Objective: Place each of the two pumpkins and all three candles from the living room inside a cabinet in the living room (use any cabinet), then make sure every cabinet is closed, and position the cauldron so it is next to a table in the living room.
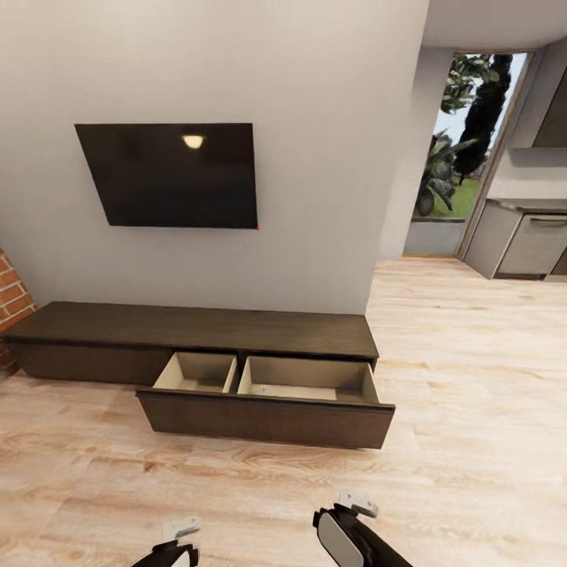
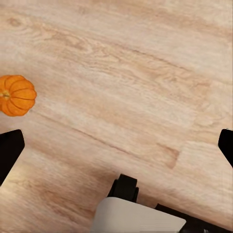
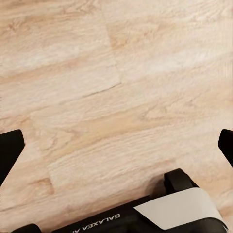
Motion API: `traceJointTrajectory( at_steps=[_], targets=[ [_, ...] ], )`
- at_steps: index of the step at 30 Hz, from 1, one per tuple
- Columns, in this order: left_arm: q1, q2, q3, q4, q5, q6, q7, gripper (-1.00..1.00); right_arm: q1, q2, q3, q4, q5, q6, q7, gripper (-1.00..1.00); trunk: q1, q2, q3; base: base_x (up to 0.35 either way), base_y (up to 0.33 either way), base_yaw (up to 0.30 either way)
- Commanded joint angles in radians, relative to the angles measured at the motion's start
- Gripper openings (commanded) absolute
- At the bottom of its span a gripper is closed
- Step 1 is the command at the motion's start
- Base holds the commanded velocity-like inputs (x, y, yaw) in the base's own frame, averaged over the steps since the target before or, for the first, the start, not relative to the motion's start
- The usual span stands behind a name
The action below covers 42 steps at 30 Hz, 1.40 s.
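Left hand (image 2: 116, 145) spread wide, empty; pumpkin (image 2: 17, 95) on floor.

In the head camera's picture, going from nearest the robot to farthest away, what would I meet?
The robot's arms at the bottom edge, left gripper and right gripper → bare wood floor → the cabinet with its open drawer → wall television.

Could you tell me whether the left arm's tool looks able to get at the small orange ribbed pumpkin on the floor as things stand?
Probably yes. The small orange ribbed pumpkin lies alone on the pale wood plank floor, off to one side of the open left tool, with nothing between them; the tool would need to shift sideways first.
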<state>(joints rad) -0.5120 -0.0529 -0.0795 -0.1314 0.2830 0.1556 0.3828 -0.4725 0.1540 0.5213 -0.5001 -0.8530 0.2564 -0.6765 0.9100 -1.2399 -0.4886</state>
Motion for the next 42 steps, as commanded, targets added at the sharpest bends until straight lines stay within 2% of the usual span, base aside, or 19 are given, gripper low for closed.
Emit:
traceJointTrajectory(
  at_steps=[1,8,15,20,24,28,32,35,37,42],
  targets=[
    [0.003,0.000,-0.001,0.001,0.000,-0.002,0.000,1.00,0.001,0.000,0.000,0.000,0.000,-0.001,0.000,1.00,0.000,0.000,0.000,0.000,0.000,0.233],
    [0.042,0.005,-0.002,0.004,-0.017,-0.019,-0.005,1.00,0.003,-0.001,0.000,0.001,0.001,-0.005,0.000,1.00,0.000,0.000,0.000,0.000,0.000,0.275],
    [0.050,0.004,-0.002,0.004,-0.022,-0.021,-0.008,1.00,0.003,0.004,0.008,0.028,0.002,-0.006,0.000,1.00,0.000,0.000,0.000,-0.151,0.000,0.290],
    [0.050,0.004,-0.002,0.004,-0.022,-0.021,-0.010,1.00,0.003,0.008,0.075,0.035,0.003,-0.008,0.000,1.00,0.000,0.000,0.000,-0.282,0.000,0.290],
    [0.050,0.005,-0.002,0.004,-0.022,-0.019,-0.030,1.00,0.003,0.011,0.101,0.035,0.003,-0.008,0.000,1.00,0.000,0.000,0.000,-0.105,0.000,0.290],
    [0.051,0.013,-0.002,0.004,-0.021,-0.011,-0.144,1.00,0.003,0.010,0.108,0.035,0.002,-0.008,0.000,1.00,0.000,0.000,0.000,-0.020,0.000,0.290],
    [0.050,0.066,0.002,0.003,-0.021,0.011,-0.284,1.00,0.003,0.010,0.110,0.035,0.002,-0.007,0.000,1.00,0.000,0.000,0.000,-0.004,0.000,0.291],
    [0.050,0.091,0.007,-0.001,-0.018,0.037,-0.340,1.00,0.003,0.009,0.110,0.035,0.002,-0.006,0.001,1.00,0.000,0.000,0.000,-0.001,0.000,0.291],
    [0.050,0.099,0.009,-0.003,-0.016,0.046,-0.359,1.00,0.003,0.009,0.111,0.035,0.002,-0.005,0.001,1.00,0.000,0.000,0.000,0.000,0.000,0.291],
    [0.049,0.112,0.013,-0.008,-0.016,0.056,-0.375,1.00,0.003,0.009,0.111,0.035,0.003,-0.005,0.002,1.00,-0.004,0.007,0.003,0.000,0.000,0.291]
  ],
)
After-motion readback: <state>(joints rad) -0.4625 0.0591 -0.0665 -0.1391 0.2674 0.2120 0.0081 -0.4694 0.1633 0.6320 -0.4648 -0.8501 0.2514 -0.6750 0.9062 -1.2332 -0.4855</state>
